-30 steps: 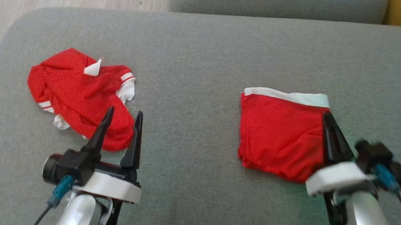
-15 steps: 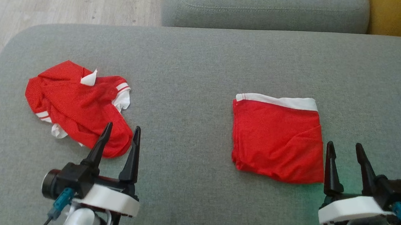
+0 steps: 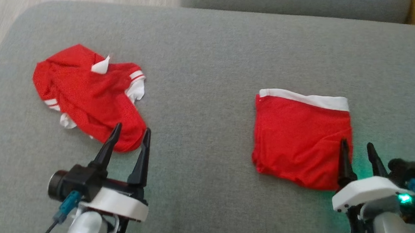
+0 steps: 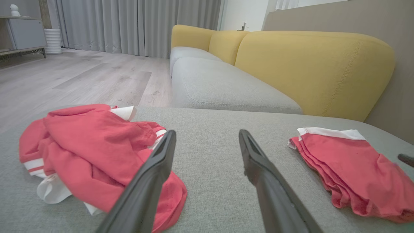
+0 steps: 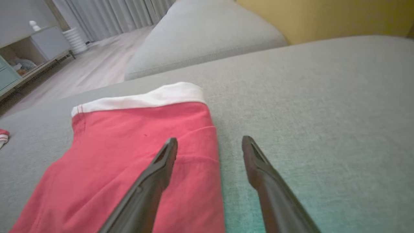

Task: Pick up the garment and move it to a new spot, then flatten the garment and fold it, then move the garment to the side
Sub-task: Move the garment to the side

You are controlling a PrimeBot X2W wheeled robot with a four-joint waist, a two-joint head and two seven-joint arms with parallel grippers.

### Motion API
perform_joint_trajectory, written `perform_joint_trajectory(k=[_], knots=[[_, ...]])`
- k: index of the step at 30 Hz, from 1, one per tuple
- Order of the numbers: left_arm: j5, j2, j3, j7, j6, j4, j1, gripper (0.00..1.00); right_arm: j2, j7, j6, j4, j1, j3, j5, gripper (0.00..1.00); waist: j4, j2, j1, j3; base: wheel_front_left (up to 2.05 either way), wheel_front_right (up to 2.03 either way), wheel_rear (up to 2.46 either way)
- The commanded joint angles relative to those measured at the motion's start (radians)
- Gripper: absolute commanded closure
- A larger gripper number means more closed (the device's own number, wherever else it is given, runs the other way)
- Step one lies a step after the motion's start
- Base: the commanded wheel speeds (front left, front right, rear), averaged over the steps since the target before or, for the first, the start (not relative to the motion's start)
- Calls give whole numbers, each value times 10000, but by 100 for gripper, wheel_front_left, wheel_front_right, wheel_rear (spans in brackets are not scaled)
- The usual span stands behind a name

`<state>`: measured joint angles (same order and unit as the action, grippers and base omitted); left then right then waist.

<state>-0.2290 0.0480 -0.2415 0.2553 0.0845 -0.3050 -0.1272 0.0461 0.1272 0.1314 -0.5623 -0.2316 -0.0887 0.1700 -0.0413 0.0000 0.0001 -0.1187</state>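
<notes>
Over folded garment (image 3: 296, 140) edge, right tool (image 3: 356, 143) open, seemingly empty

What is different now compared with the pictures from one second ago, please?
The right gripper, earlier shut on the right edge of the folded red garment, has opened, let go and drawn back slightly toward the robot. The left gripper stayed open by the crumpled red garment; both garments lie where they were on the grey cushion.

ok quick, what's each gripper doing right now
Left gripper: open, holding nothing.
Right gripper: open, holding nothing, over the edge of the folded shorts.
</notes>
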Motion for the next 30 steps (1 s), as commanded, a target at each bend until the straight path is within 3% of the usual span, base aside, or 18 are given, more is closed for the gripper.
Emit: perform_joint_trajectory(k=[1,8,9,10,18,22,25,30], knots=[[-41,22,168,65,24,292,-596,0,41,-183,-7,-121,-577,164,217,0,-231,0,-1,-253,0,0,0],[-115,22,61,65,0,237,-918,0,41,-854,-7,-1627,-1269,565,550,0,-546,0,-1,-616,0,0,0],[-119,22,66,65,-6,235,-938,0,41,-864,-7,-1754,-1334,640,546,31,-557,0,-1,-637,0,0,0],[-123,22,71,65,-12,238,-952,0,41,-810,-7,-1831,-1397,719,433,100,-563,0,-1,-654,0,0,0],[-120,22,229,65,-72,180,-920,0,58,-311,-7,-1724,-1772,957,-1169,100,-335,0,-1,-483,0,0,0],[-110,22,313,65,-78,226,-876,0,391,-438,-7,-1205,-1931,1421,-1911,100,-81,0,-1,-400,0,0,0],[-92,22,352,65,-73,284,-889,0,1036,-738,-7,-710,-2053,1901,-2137,100,71,0,-1,-446,0,0,0],[-55,22,345,65,-42,401,-997,0,2780,-1351,-7,-108,-2307,2605,-2083,100,184,0,-1,-742,0,0,0]])
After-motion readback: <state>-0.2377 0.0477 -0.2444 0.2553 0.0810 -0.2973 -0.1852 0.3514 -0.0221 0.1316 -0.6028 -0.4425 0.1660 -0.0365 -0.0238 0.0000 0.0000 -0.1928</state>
